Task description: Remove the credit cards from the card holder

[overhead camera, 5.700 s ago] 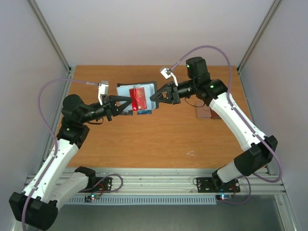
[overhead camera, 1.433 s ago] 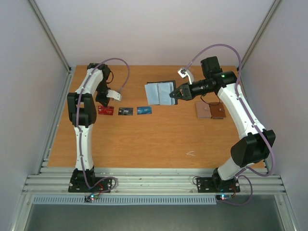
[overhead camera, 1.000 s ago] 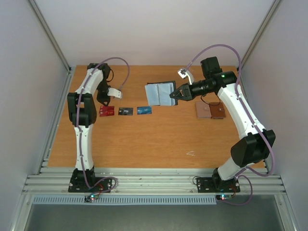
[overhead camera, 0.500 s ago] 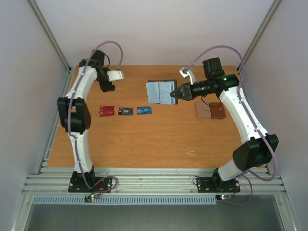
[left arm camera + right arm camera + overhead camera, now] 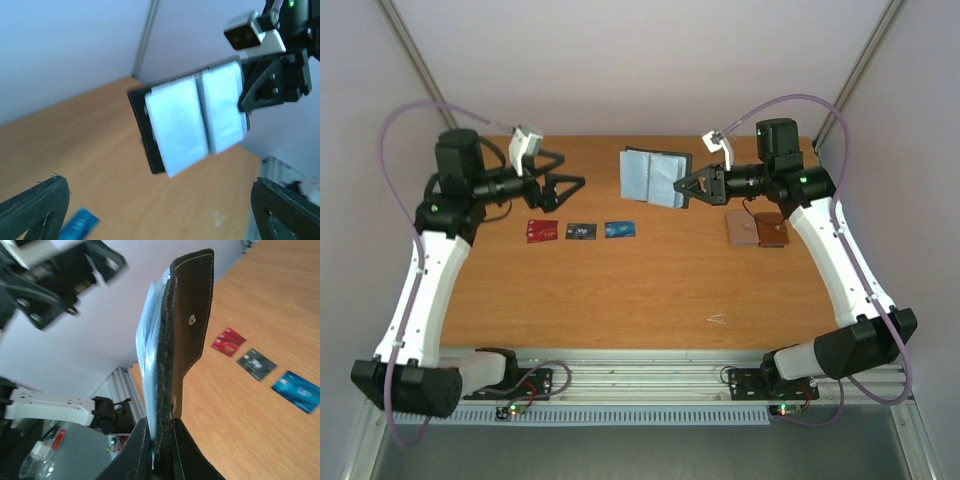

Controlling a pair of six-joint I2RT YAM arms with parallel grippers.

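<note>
While you look down from the top view, your inventory reads as follows:

1. Right gripper [image 5: 682,190]: jaws drawn almost together, pinching one edge of the card holder [image 5: 650,177]. The holder sits at 9 o'clock of the fingertips and touches them.
2. Card holder: held up off the table [image 5: 650,300], spread open and standing on edge. In your left wrist view its two pale blue-grey pocket panels [image 5: 190,120] face the camera, with black backing showing round them. You cannot tell whether any card is tucked inside.
3. Left gripper [image 5: 570,192]: jaws spread wide, holding nothing. The holder lies at 3 o'clock of it, apart from the fingertips.
4. Credit cards [image 5: 581,231]: flat on the table in a row, at 6 o'clock of the left gripper. From 9 to 3 o'clock they are overlapping dark red cards [image 5: 542,231], the black card [image 5: 581,231] and the blue card [image 5: 620,229].
5. Brown wallet [image 5: 757,230]: flat on the table, at 5 o'clock of the right gripper, well apart from the holder
</note>
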